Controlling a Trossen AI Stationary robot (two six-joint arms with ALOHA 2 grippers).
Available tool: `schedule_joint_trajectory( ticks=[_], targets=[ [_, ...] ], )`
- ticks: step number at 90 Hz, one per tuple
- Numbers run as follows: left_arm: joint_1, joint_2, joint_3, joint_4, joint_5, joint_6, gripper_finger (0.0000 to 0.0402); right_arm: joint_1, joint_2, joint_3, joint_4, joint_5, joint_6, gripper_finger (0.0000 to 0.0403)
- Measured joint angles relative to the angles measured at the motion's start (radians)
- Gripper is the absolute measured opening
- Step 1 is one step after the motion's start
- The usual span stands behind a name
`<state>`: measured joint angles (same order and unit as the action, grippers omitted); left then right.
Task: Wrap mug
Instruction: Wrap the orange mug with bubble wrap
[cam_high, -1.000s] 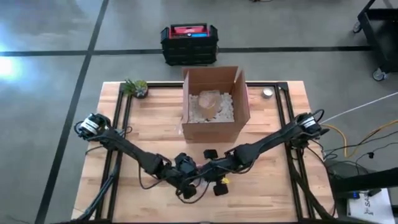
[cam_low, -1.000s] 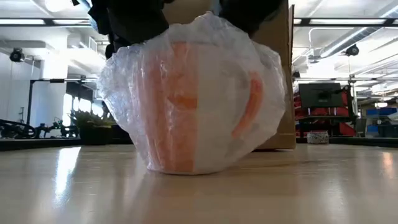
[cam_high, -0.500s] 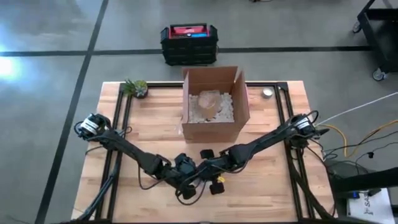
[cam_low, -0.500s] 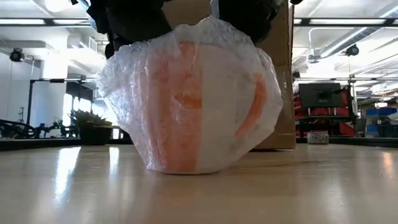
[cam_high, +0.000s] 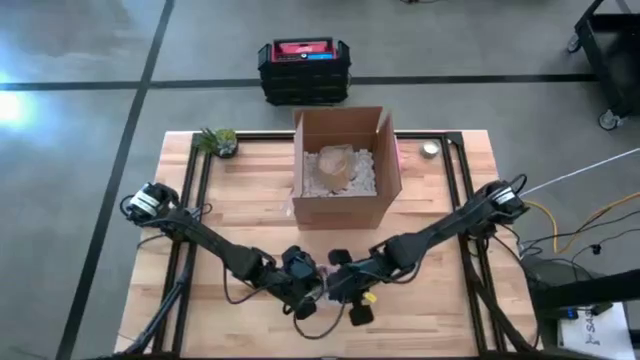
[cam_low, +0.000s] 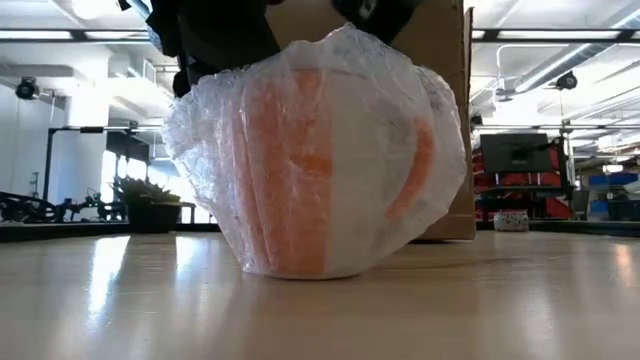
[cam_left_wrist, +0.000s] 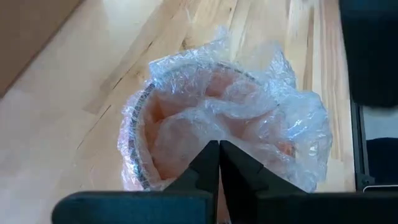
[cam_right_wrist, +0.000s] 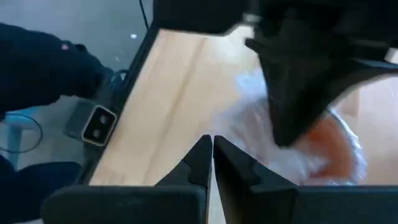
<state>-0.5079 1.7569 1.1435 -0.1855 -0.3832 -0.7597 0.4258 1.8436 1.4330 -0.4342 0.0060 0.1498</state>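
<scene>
An orange-and-white mug (cam_low: 320, 170) wrapped in clear bubble wrap (cam_left_wrist: 249, 118) stands upright on its base on the wooden table (cam_high: 240, 200), near the front edge. The wrap is bunched over and into the mug's mouth. My left gripper (cam_left_wrist: 219, 149) is shut right above the mouth, pointing down. My right gripper (cam_right_wrist: 212, 142) is shut beside the mug (cam_right_wrist: 323, 143), over bare table, with the left gripper's dark body in front of it. In the high view both grippers (cam_high: 305, 298) (cam_high: 350, 298) meet over the mug (cam_high: 322, 290). My left gripper's shut fingertips (cam_left_wrist: 211, 152) come from above and rest against the crumpled wrap in the mug's mouth (cam_left_wrist: 205, 127). Whether a layer sits between them I cannot tell. The mug stays upright on the table. My right gripper is close to the wrap's edge (cam_right_wrist: 249, 118); whether it touches I cannot tell.
An open cardboard box (cam_high: 345, 165) with packing fill and a wrapped object stands behind the mug at the table's middle. A small plant (cam_high: 218, 140) sits at the far left corner and a small round object (cam_high: 431, 149) at the far right. A black crate (cam_high: 305, 70) is on the floor beyond.
My right gripper has moved a little toward the table's near edge beside the mug. The wrapped mug has turned slightly, its handle swinging toward the table's right, and the wrap on top has changed shape. The mug stays on the table.
</scene>
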Motion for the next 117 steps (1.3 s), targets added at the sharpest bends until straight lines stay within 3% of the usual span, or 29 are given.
schedule_joint_trajectory(
  ticks=[42,67,108,117],
  targets=[
    [0.0,0.0,-0.002,0.016,-0.004,0.007,0.0,-0.074,0.111,0.005,0.019,-0.01,-0.052,0.0002],
    [0.001,0.0,-0.002,0.03,0.007,0.016,0.0,-0.08,0.162,0.007,0.073,-0.12,-0.117,0.0002],
    [-0.002,0.0,0.0,0.022,0.016,0.026,0.0,-0.067,-0.04,-0.003,-0.034,-0.128,-0.118,0.0002],
    [-0.002,0.0,0.0,0.022,0.016,0.025,0.0,-0.065,-0.055,-0.003,-0.106,-0.078,-0.109,0.0002]
  ],
)
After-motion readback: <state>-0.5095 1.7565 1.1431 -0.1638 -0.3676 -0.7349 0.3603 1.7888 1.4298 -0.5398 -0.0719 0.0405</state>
